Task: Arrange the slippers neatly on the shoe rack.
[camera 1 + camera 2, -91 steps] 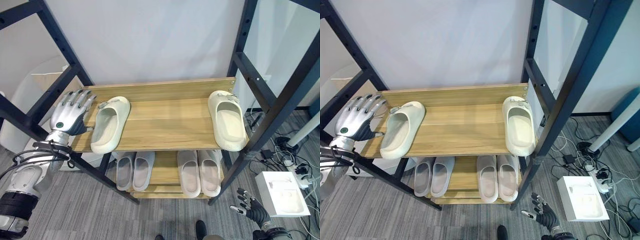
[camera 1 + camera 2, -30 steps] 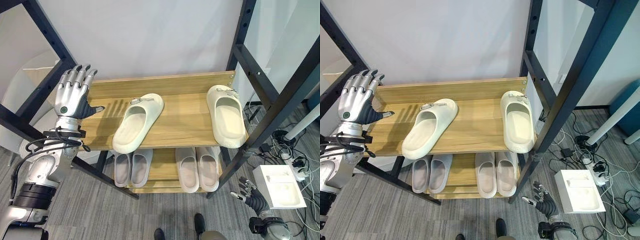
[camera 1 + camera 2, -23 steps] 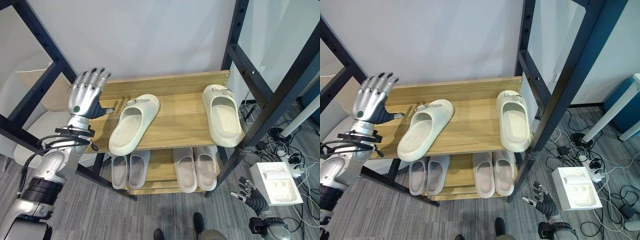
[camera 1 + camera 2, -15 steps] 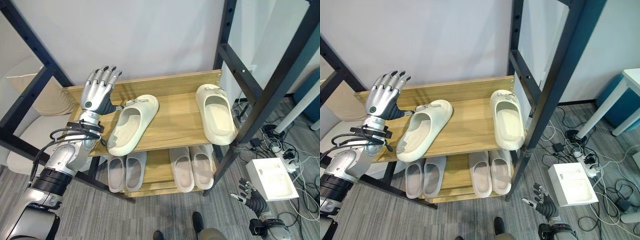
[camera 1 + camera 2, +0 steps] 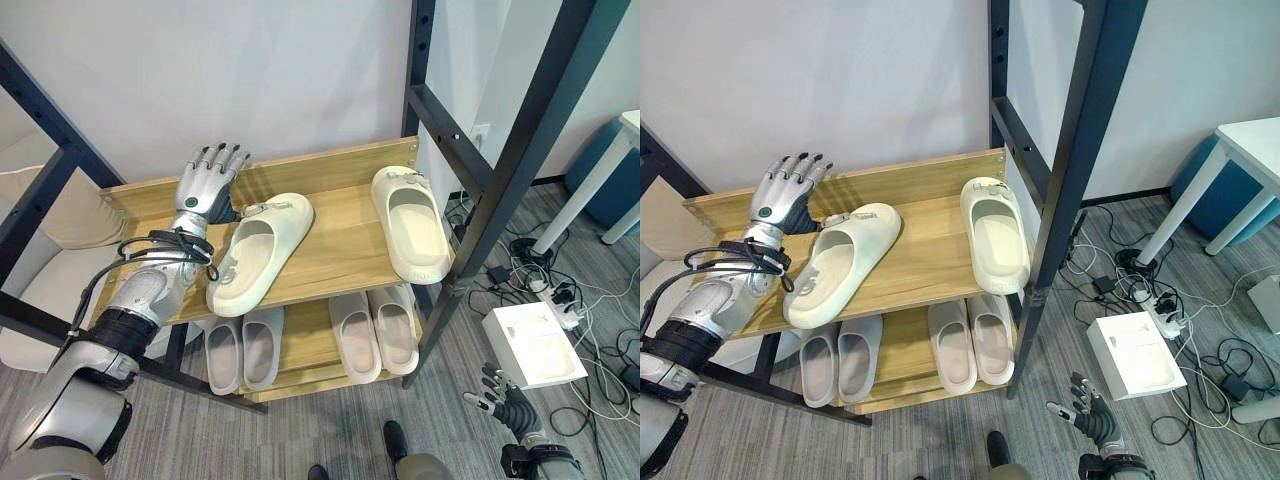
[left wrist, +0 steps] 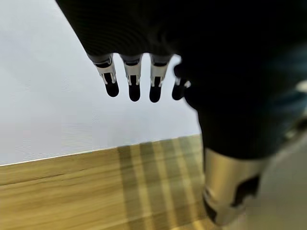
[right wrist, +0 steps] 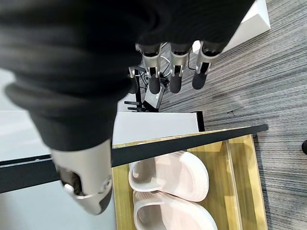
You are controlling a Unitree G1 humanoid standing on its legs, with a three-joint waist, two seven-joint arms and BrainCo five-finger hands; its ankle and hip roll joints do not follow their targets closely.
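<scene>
Two cream slippers lie on the wooden top shelf (image 5: 340, 262) of the rack. The left slipper (image 5: 260, 250) lies slanted, its far end pointing toward the back right. The right slipper (image 5: 408, 222) lies nearly straight at the shelf's right end. My left hand (image 5: 207, 180) is open with fingers spread, raised over the shelf's back left, its thumb close beside the slanted slipper's far end. In the left wrist view its fingers (image 6: 133, 86) are straight above the shelf board (image 6: 72, 191). My right hand (image 5: 505, 408) hangs open low by the floor, holding nothing.
Two pairs of grey slippers (image 5: 310, 340) fill the lower shelf. Black steel posts (image 5: 500, 190) frame the rack on both sides. A white box (image 5: 535, 345) and cables lie on the carpet at the right. A pale cushion (image 5: 40, 260) sits left of the rack.
The left slipper slid from the shelf's left edge toward the middle and now lies slanted. My left hand came in beside the slipper's far end. The camera swung right.
</scene>
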